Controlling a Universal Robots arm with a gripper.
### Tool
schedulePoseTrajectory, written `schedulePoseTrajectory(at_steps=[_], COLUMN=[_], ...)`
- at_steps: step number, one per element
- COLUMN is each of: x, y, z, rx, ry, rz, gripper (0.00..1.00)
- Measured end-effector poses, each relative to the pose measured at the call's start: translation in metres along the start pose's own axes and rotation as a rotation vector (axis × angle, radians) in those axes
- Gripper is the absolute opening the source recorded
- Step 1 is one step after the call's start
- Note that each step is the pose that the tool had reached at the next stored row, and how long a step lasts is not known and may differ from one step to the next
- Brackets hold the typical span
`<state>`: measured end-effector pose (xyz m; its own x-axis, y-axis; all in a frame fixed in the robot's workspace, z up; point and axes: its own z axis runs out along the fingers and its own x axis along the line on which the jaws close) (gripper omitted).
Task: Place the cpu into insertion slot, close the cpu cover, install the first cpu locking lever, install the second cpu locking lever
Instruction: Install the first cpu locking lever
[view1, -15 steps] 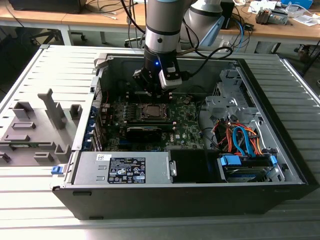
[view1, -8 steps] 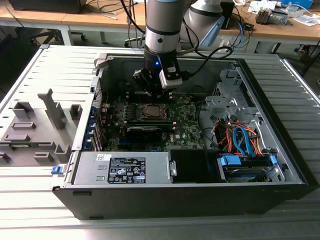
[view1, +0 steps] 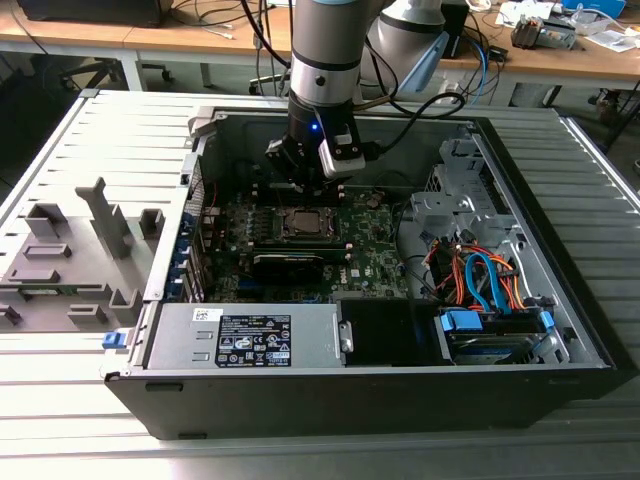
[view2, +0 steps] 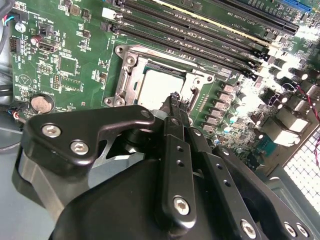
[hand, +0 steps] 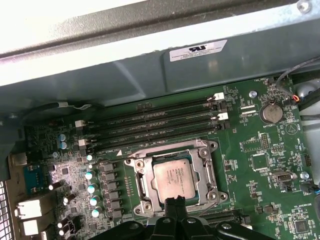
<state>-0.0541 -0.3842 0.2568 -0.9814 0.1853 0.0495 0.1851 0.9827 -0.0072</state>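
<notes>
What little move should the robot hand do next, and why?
Probably press gently down: the cpu already lies in place, the cpu cover frames it, and the shut gripper hangs right at the cover's edge.

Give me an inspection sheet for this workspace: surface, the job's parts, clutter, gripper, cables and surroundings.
Surface: grey slatted table carrying an open computer case.
Job's things: cpu sits in the motherboard socket; cpu cover lies flat around it.
Clutter: grey fixture blocks on the table, at the exterior view's left.
Gripper: gripper shut, its tips at the socket's edge beside the cpu.
Cables: orange and blue cables inside the case, at the exterior view's right.
Surroundings: wooden benches behind the table.
</notes>
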Motion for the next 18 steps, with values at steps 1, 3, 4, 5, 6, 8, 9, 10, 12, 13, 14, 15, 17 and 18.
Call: schedulePoseTrajectory(at_steps=[1,3,4,5,6,8,9,10,12,13,14,15,17,18], x=[0.0,0.0,0.0,0.0,0.0,0.0,0.0,0.0,0.0,0.0,0.0,0.0,0.0,0.0], y=[0.0,0.0,0.0,0.0,0.0,0.0,0.0,0.0,0.0,0.0,0.0,0.0,0.0,0.0], z=[0.0,0.0,0.0,0.0,0.0,0.0,0.0,0.0,0.0,0.0,0.0,0.0,0.0,0.0], rx=[0.0,0.0001,0.0001,0.0002,0.0002,0.0002,0.0003,0.0003,0.0004,0.0004,0.0005,0.0005,0.0005,0.0005], ry=[0.0001,0.0,0.0,0.0,0.0,0.0,0.0,0.0,0.0,0.0,0.0,0.0,0.0,0.0], rz=[0.0,-0.001,-0.002,-0.003,-0.003,-0.004,-0.004,-0.005,-0.007,-0.007,-0.008,-0.008,-0.009,-0.009], gripper=[0.11,0.11,0.11,0.11,0.11,0.11,0.11,0.11,0.11,0.11,0.11,0.11,0.11,0.11])
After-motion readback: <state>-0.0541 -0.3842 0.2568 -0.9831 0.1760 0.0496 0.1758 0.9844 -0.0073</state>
